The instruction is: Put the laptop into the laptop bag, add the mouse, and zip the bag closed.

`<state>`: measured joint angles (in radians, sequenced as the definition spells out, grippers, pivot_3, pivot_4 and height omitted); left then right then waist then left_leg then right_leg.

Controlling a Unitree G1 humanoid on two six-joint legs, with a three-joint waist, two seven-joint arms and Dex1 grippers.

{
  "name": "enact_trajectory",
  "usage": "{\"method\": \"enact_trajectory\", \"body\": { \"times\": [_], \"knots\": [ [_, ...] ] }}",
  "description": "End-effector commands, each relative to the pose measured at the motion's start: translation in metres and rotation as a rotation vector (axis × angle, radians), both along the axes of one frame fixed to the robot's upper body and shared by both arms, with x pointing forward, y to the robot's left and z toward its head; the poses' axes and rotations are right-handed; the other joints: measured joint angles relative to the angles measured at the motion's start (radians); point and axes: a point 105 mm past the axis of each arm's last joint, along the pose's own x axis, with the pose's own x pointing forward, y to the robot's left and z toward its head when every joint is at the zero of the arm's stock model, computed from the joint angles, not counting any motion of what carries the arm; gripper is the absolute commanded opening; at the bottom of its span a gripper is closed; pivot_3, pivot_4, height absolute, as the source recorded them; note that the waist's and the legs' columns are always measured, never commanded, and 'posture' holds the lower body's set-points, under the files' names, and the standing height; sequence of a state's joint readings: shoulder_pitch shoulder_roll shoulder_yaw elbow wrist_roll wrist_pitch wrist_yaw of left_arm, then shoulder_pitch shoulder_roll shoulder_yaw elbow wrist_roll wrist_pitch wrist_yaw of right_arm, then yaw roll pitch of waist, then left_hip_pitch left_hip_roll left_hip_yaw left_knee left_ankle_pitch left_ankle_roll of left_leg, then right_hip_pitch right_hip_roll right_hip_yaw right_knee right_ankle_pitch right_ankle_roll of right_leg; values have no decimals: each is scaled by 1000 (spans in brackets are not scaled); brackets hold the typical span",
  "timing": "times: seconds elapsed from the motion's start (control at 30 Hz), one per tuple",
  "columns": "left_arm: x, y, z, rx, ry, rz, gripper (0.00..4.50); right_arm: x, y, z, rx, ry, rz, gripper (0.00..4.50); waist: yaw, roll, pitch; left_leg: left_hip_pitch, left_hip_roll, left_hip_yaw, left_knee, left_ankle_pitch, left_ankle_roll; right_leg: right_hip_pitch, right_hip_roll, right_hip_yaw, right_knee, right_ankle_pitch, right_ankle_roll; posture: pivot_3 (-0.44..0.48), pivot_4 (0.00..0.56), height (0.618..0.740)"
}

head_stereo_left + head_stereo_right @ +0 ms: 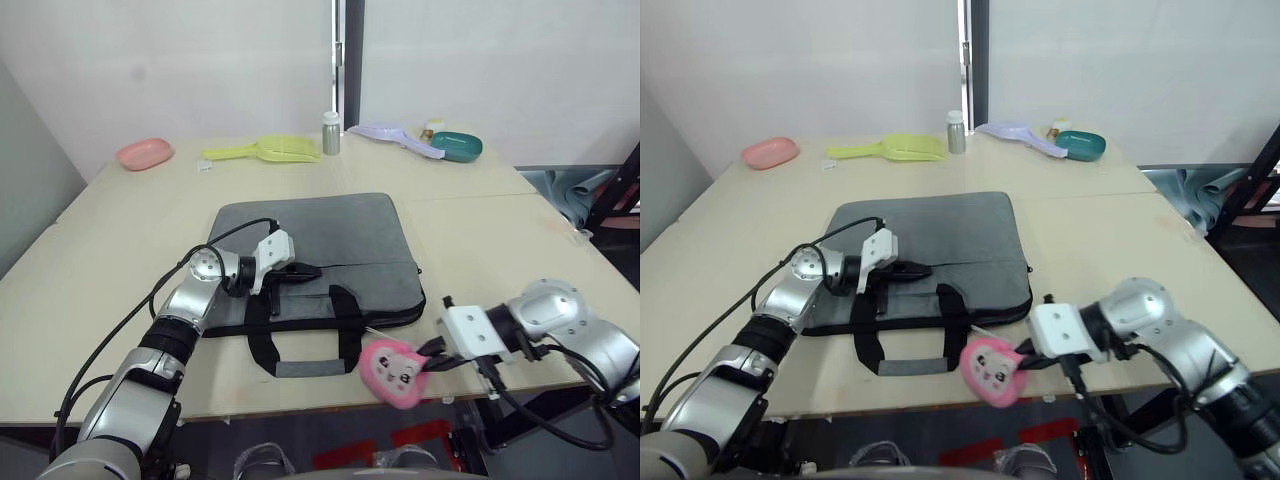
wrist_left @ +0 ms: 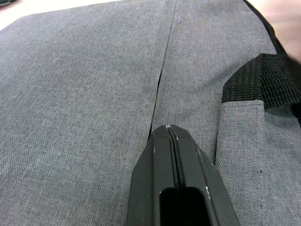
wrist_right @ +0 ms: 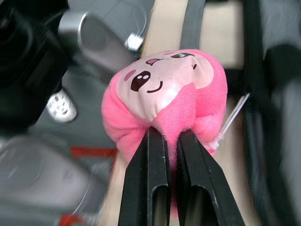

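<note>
The grey laptop bag (image 1: 320, 235) lies flat in the middle of the table, its strap handles (image 1: 300, 350) pointing toward the front edge. My left gripper (image 1: 312, 270) rests on the bag's front part, shut with nothing in it; in the left wrist view its fingertips (image 2: 169, 131) touch the grey fabric by a seam. At the table's front edge, right of the handles, my right gripper (image 1: 428, 357) is shut on a pink plush toy (image 1: 390, 372) with a face (image 3: 162, 84). The laptop and the mouse are out of view.
Along the far edge stand a pink dish (image 1: 145, 153), a yellow scoop (image 1: 265, 150), a small bottle (image 1: 331, 132), a lavender brush (image 1: 395, 135) and a teal dish (image 1: 456, 146). The plush toy hangs partly over the table's front edge (image 1: 300, 405).
</note>
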<state>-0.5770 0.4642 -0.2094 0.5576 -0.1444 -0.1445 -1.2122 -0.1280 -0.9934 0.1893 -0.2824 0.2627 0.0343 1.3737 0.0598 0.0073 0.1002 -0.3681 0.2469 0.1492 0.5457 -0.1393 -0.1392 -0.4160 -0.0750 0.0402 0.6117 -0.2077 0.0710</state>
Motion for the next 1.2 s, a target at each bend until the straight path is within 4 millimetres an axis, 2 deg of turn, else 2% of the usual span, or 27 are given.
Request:
{"method": "enact_trajectory", "body": {
  "times": [0.03, 0.1, 0.27, 0.4, 0.67, 0.93, 1.2],
  "knots": [
    [-24, 28, -66, 149, 246, 72, 0, 5, -19, 10, -18, -32, -40, 21, -1, 1, -1, 0, 0, 0, 0, 0, 0, -1, 0, 0, 0, -1, 2, 0, 150, 740],
    [-24, 29, -68, 148, 256, 79, 0, 10, -31, 9, -41, -46, -90, 21, -1, 1, -1, 0, 0, 1, 0, 0, 0, -1, 0, 1, 0, -4, 7, 0, 150, 740],
    [-30, 29, -72, 158, 269, 59, 0, 18, -48, 10, -57, -61, -171, 21, -2, 1, -2, 0, 0, 1, -1, 0, 0, -1, 0, 1, 0, -4, 7, 0, 150, 740],
    [-30, 29, -74, 164, 274, 55, 0, 33, -72, 16, -77, -94, -257, 21, -5, 0, -3, 0, -1, 2, -1, -1, 1, -1, 0, 2, -1, -5, 8, 0, 150, 740],
    [-30, 28, -74, 172, 272, 44, 0, 52, -100, 26, -85, -131, -354, 21, -7, 0, -3, -1, -1, 3, -1, -1, 1, -1, -1, 2, -2, -5, 8, 0, 150, 740],
    [-39, 26, -79, 186, 293, 4, 0, 82, -105, 34, -50, -187, -460, 21, -7, 0, -3, -1, -2, 4, -1, -1, 2, -2, -1, 2, -2, -4, 7, 0, 150, 740],
    [-44, 27, -81, 194, 305, -11, 0, 94, -101, 38, -63, -190, -440, 21, -8, 0, -4, -1, -2, 6, -2, -3, 2, -2, -1, 3, -4, 1, -1, 0, 150, 740]
  ]
}}
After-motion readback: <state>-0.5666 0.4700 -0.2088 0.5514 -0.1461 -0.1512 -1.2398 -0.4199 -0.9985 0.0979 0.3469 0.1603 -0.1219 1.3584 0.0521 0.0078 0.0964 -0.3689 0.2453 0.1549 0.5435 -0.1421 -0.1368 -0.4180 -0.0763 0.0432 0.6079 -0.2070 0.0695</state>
